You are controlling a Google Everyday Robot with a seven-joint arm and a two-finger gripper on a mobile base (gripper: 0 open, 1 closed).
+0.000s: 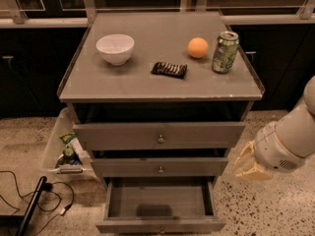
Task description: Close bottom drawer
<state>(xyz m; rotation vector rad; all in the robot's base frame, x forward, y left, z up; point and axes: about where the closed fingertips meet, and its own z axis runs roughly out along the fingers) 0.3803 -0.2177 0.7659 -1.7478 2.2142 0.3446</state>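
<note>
The bottom drawer [160,203] of the grey cabinet is pulled out, showing its shallow bare grey box; its slim front [161,226] lies at the bottom edge of the view. The middle drawer [160,167] and top drawer [158,135] above it stand slightly out, each with a small round knob. My gripper [250,164] hangs on the white arm [290,139] to the right of the cabinet, level with the middle drawer and apart from it, holding nothing.
On the cabinet top stand a white bowl [115,48], a dark snack packet [169,69], an orange [197,47] and a green can [225,52]. A white bin [62,149] with litter sits at the cabinet's left. Black cables [29,200] lie on the floor at left.
</note>
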